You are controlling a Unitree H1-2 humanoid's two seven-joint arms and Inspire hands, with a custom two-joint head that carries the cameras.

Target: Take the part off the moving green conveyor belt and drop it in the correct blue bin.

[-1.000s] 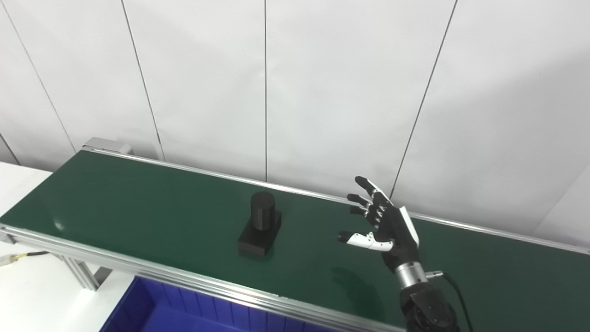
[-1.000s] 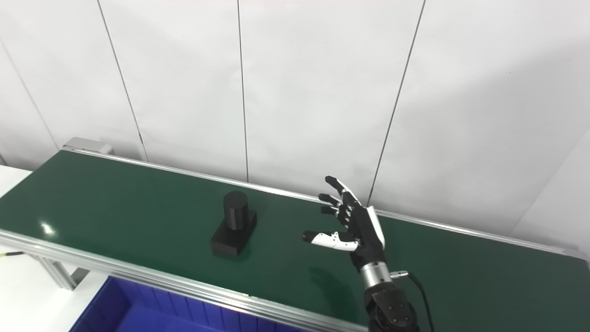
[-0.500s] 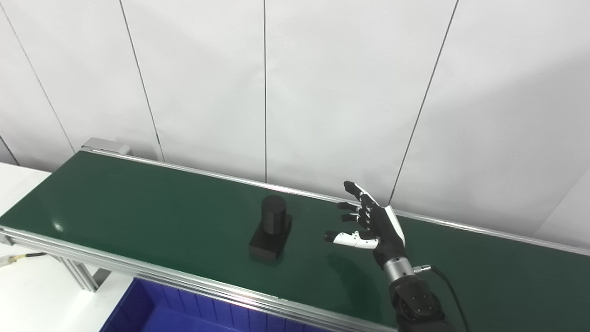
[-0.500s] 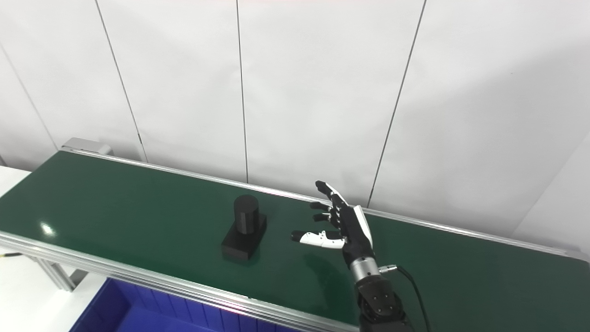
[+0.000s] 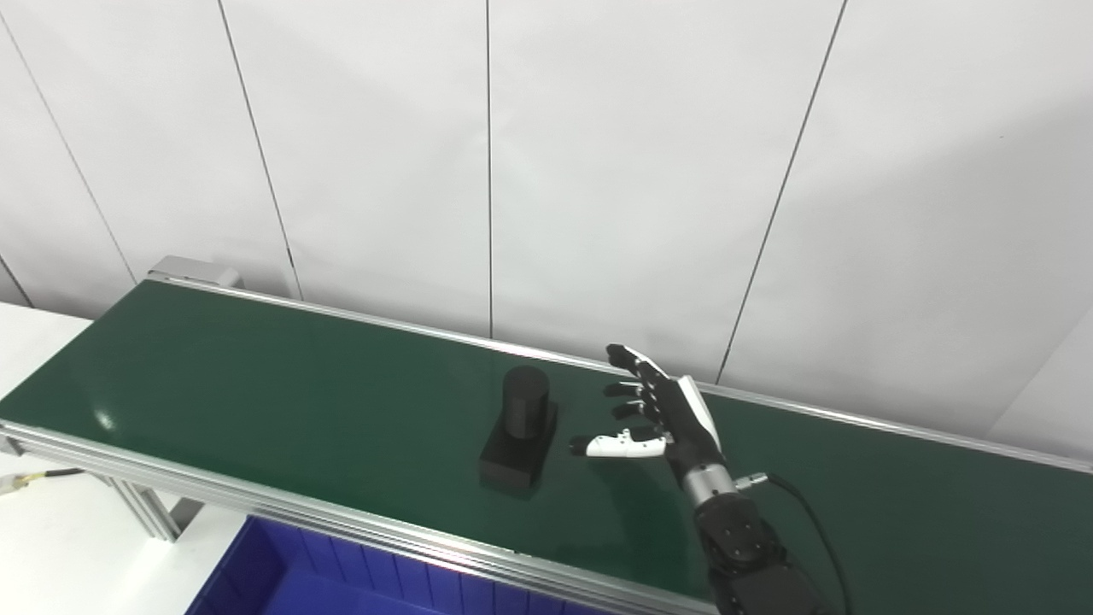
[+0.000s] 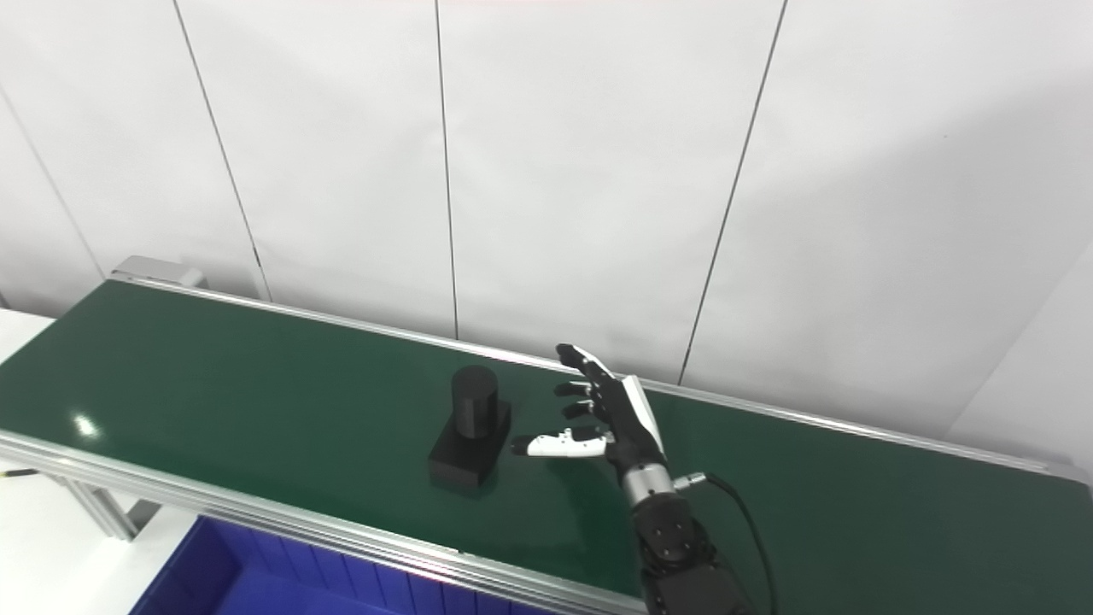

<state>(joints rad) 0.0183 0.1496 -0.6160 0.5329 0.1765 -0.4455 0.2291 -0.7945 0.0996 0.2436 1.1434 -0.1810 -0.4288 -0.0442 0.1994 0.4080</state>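
A black part (image 5: 519,431), an upright cylinder on a square block, stands on the green conveyor belt (image 5: 256,393) near its middle. My right hand (image 5: 662,414) is open above the belt just right of the part, fingers spread and thumb pointing at it, a small gap between them. It shows in the right eye view too (image 6: 602,410), with the part (image 6: 470,427) beside it. A blue bin (image 5: 290,572) sits below the belt's front rail. My left hand is not in view.
The belt's aluminium front rail (image 5: 256,504) runs along the near side, on a frame leg (image 5: 145,508) at the left. A white panelled wall (image 5: 546,171) stands right behind the belt. A white table surface (image 5: 51,547) lies at the lower left.
The part has ridden the belt to the right. My right hand has moved left and a little down toward it, so the gap between them has shrunk. The hand stays open.
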